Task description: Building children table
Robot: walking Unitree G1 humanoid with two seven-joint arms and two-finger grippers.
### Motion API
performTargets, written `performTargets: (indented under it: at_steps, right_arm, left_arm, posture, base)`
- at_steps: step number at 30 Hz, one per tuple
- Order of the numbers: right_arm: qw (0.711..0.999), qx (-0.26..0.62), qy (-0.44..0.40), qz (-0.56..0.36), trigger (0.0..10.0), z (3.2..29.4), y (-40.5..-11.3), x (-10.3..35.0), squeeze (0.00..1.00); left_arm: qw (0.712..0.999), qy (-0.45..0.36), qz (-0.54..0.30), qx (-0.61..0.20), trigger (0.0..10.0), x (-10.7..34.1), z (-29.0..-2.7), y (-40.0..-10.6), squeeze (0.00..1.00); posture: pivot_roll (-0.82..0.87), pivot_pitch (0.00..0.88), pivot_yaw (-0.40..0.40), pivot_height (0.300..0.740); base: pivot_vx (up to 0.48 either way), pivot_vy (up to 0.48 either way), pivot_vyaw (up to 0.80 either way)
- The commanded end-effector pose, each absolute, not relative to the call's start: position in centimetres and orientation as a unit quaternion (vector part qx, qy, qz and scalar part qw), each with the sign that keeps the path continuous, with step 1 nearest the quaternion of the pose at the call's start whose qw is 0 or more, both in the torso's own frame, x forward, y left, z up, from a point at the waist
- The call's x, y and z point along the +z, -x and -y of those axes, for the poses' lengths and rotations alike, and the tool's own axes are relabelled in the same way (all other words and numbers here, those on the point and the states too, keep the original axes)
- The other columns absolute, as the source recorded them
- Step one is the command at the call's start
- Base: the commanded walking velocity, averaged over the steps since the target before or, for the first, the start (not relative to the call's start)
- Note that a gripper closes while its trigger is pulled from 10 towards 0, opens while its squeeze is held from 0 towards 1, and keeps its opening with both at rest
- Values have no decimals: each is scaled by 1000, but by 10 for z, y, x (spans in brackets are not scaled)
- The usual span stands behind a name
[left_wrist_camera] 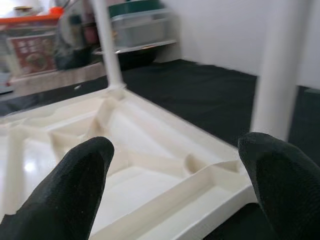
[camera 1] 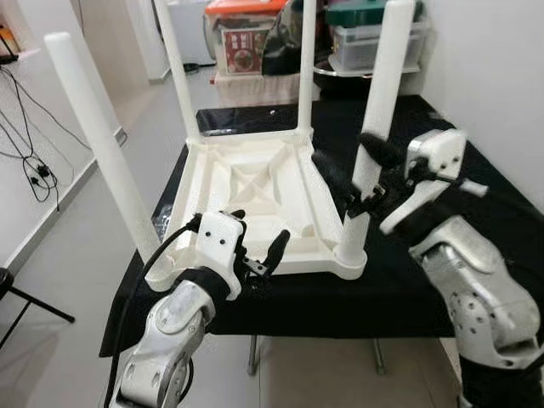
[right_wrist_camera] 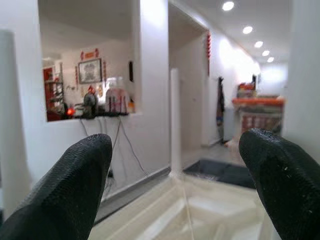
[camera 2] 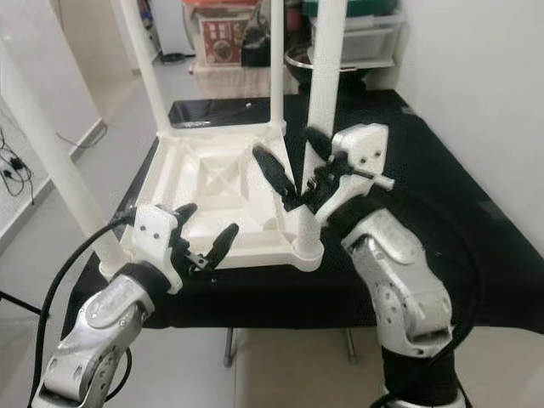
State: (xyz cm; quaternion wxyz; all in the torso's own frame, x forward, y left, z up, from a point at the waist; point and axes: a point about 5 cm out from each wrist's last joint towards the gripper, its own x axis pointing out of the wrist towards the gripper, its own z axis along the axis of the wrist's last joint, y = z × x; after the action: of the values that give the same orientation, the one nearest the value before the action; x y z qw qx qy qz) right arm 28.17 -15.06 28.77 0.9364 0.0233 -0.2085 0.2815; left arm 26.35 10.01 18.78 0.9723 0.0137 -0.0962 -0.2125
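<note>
Resting upside down on a black-draped table [camera 1: 476, 195], white children table [camera 1: 255, 195], tiled floor [camera 1: 76, 246] around

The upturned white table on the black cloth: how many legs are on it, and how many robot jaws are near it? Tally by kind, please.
White table legs standing up: 4 (near right one)
White tabletop, upside down: 1
Robot grippers, jaws open: 2 (left gripper, right gripper)
Total: 7

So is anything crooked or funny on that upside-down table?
No. All four legs of the upside-down white table stand fairly straight. The right tool is open beside the near-right leg.
</note>
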Motion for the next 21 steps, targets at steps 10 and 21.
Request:
performTargets:
  at_steps: [10,21]
  right_arm:
    - [926,193,24,323,10000,181,-277,347,1000]
    - [934,108,47,337,10000,201,-281,378,0]
  left_arm:
    - [982,-35,75,-169,10000,174,-113,-265,0]
    - [978,-28,106,-179,10000,186,-107,-267,0]
  posture:
    - [-38,64,6,740]
    - [-46,59,-2,740]
  base:
    - [0,0,0]
    - [0,0,0]
